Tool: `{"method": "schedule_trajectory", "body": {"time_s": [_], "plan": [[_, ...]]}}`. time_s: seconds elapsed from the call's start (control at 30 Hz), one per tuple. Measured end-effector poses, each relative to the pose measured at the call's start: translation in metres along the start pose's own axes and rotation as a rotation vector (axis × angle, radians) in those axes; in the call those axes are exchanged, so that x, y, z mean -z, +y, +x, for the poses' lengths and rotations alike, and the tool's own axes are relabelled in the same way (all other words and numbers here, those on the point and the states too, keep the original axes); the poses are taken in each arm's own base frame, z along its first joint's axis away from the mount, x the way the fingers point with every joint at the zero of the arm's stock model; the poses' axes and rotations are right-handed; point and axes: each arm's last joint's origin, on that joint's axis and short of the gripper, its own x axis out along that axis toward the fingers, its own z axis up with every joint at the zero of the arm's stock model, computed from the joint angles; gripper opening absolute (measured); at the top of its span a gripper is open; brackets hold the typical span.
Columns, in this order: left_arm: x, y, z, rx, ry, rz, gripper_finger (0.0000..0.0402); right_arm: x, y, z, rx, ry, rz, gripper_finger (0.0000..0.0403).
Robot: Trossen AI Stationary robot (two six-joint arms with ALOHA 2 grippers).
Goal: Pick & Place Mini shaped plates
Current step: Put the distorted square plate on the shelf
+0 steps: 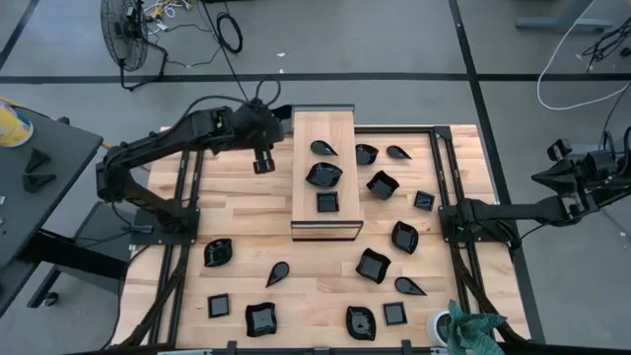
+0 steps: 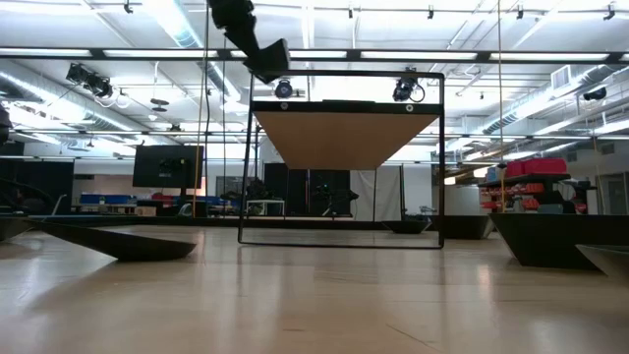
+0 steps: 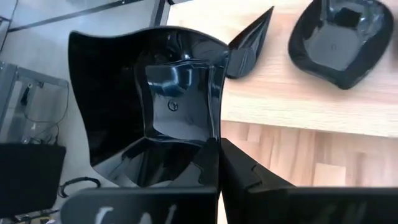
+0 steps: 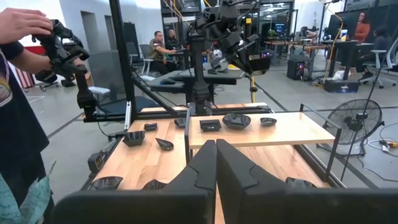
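My left gripper (image 1: pixel 276 120) hangs in the air beside the far left corner of the raised wooden board (image 1: pixel 340 128), shut on a glossy black wavy-edged square mini plate (image 3: pixel 155 99). The low view shows this gripper and plate (image 2: pixel 273 57) high above the table. On the board rest a teardrop plate (image 1: pixel 322 148), a wavy plate (image 1: pixel 323 175) and a square plate (image 1: pixel 327 202). Several more black plates lie on the table, among them one at the left (image 1: pixel 218 252). My right gripper (image 4: pixel 216 163) waits shut at the table's right edge, level, holding nothing. My left gripper pinches the plate's rim (image 3: pixel 211 140) at one side between its two fingers. They slant down toward the board. The plate is lifted clear of everything and stands tilted beyond the fingers, with its hollow (image 3: pixel 174 93) turned back toward the wrist.
Black frame rails (image 1: pixel 446 212) run along both sides of the table. A green cloth and a white cup (image 1: pixel 463 327) sit at the near right corner. Beyond the table a person's hand (image 4: pixel 25 22) holds a black device, and other people sit farther off.
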Motion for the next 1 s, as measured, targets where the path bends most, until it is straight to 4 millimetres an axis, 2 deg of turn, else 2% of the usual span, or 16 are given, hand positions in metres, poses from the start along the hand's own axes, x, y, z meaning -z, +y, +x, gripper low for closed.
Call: {"method": "schedule_trajectory", "body": {"time_s": [0.2,0.47,0.63,1.0], "plan": [[-0.022,0.023,0.013,-0.035,-0.013,0.022,0.0,0.0,0.0,0.0,0.0,0.0,0.0,0.001],[-0.043,0.046,0.05,-0.028,0.0,0.001,0.0,0.0,0.0,0.0,0.0,0.0,0.0,0.001],[-0.05,0.051,0.078,-0.036,0.019,-0.012,0.0,0.0,0.0,0.0,0.0,0.0,0.0,0.001],[-0.056,0.045,0.137,0.038,-0.02,-0.08,0.0,0.0,0.0,0.0,0.0,0.0,0.0,0.001]]}}
